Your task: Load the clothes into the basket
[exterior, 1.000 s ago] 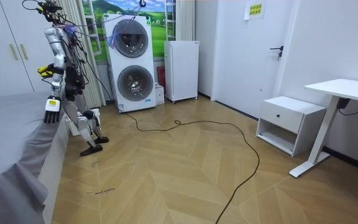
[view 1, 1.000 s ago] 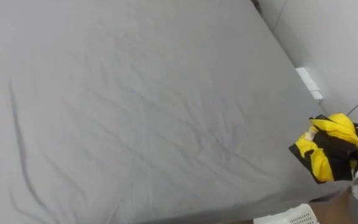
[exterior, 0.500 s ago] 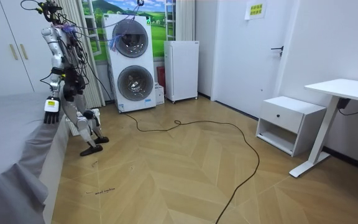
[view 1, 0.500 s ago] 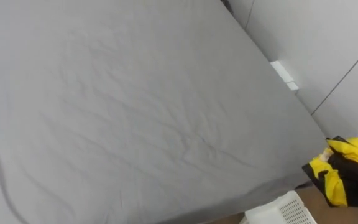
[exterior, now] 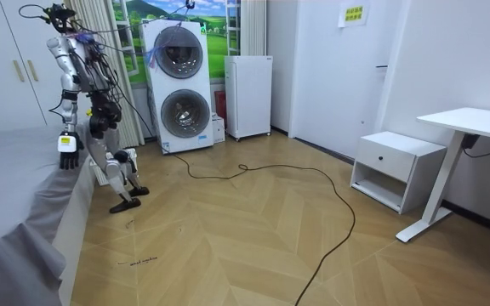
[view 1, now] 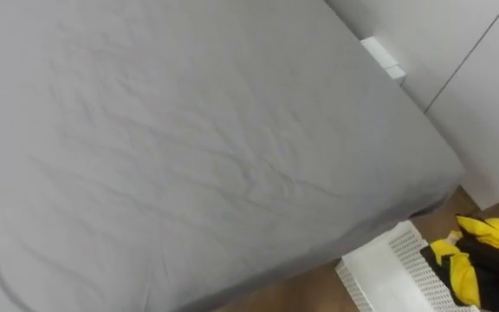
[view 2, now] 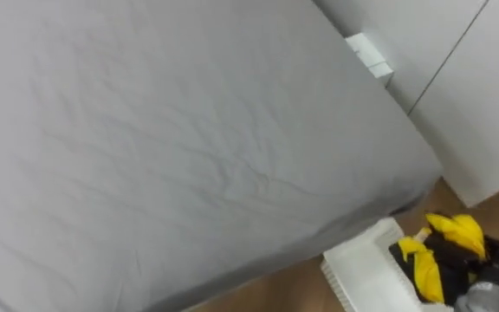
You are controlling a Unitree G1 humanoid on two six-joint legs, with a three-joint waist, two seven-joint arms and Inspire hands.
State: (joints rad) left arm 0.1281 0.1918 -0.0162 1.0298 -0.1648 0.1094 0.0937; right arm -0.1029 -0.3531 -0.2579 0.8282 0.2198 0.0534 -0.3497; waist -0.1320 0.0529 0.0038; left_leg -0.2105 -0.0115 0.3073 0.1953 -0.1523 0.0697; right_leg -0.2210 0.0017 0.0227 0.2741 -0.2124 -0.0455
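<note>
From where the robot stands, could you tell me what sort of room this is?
Probably a bedroom that doubles as a laundry room: a grey-sheeted bed, two stacked washing machines, and a white laundry basket beside the bed.

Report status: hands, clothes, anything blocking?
Right robot hand shut on clothes, held over basket beside bed. Left robot hand open, hanging at bed edge. Nothing in the way.
</note>
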